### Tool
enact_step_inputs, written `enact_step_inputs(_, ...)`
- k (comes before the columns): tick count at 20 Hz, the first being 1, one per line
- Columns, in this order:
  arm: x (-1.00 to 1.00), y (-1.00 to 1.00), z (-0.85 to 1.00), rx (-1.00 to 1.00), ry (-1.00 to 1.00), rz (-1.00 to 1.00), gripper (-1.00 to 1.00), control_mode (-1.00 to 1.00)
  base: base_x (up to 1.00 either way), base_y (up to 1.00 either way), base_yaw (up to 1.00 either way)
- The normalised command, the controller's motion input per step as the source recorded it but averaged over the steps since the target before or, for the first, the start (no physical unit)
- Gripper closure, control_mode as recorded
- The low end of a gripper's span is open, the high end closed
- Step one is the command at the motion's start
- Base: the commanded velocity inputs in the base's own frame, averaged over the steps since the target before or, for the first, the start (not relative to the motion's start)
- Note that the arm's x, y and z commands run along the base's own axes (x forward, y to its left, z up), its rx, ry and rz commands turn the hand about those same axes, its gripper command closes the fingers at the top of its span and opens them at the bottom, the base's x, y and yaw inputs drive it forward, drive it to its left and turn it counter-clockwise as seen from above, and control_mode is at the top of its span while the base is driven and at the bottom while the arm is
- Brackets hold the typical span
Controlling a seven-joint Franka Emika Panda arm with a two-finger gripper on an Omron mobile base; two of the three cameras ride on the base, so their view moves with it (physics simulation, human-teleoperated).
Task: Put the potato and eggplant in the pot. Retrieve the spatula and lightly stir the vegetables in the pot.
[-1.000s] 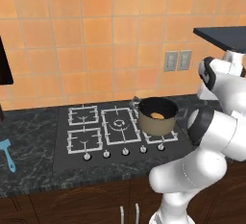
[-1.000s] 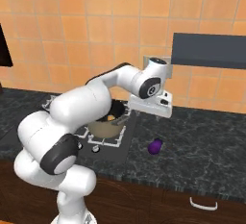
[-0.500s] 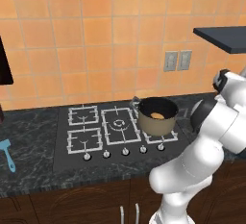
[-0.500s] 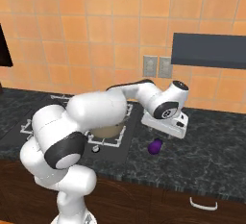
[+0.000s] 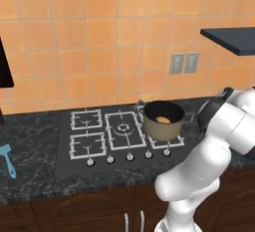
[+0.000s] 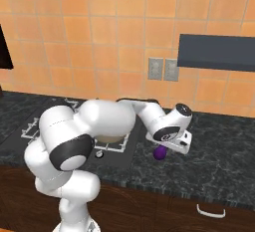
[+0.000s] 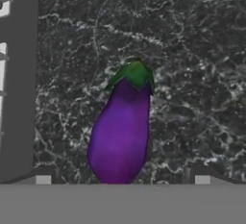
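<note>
In the hand view, the eggplant (image 7: 122,131) is being framed close up, lying on the dark speckled surface (image 7: 202,50) with its green cap pointing away from the camera and its purple body running down toward the two finger tips of the claw (image 7: 119,179). The tips are being held well apart, one on each side of the eggplant's near end, and nothing is being gripped between them; whether they are touching the eggplant cannot be told.

In the right base view, the white arm is being stretched out low from the robot's body toward the right, its wrist bent downward, so that the claw (image 6: 168,149) is being held just above the surface (image 6: 219,166), directly over the eggplant (image 6: 160,152), which is partly hidden under the hand. The eggplant is lying on the surface to the right of the stove (image 6: 35,126).

In the left base view, the pot (image 5: 163,120) is standing on the front right burner of the stove (image 5: 107,139), and the potato (image 5: 163,120) is lying inside it. At the far left, the spatula (image 5: 7,158) is resting on the surface, well apart from the pot.
</note>
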Motion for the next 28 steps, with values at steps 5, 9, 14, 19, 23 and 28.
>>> enact_step_inputs(5, 0.27, 0.04, -0.17, 0.0, 0.0, 0.0, -1.0, -1.0, 0.0, 0.0, 0.0)
enact_step_inputs(9, 0.21, 0.0, -0.27, 0.0, 0.0, 0.0, -1.0, -1.0, 0.0, 0.0, 0.0)
enact_step_inputs(14, 0.01, 0.0, -0.41, 0.0, 0.01, 0.0, -1.0, -1.0, 0.0, 0.0, 0.0)
enact_step_inputs(19, 0.0, 0.0, -0.25, 0.0, 0.01, 0.0, 1.0, -1.0, 0.0, 0.0, 0.0)
enact_step_inputs(23, -0.23, -0.08, 0.39, 0.0, -0.11, 0.0, 1.0, -1.0, 0.0, 0.0, 0.0)
enact_step_inputs(28, -0.24, -0.01, 1.0, 0.0, -0.32, 0.0, 1.0, -1.0, 0.0, 0.0, 0.0)
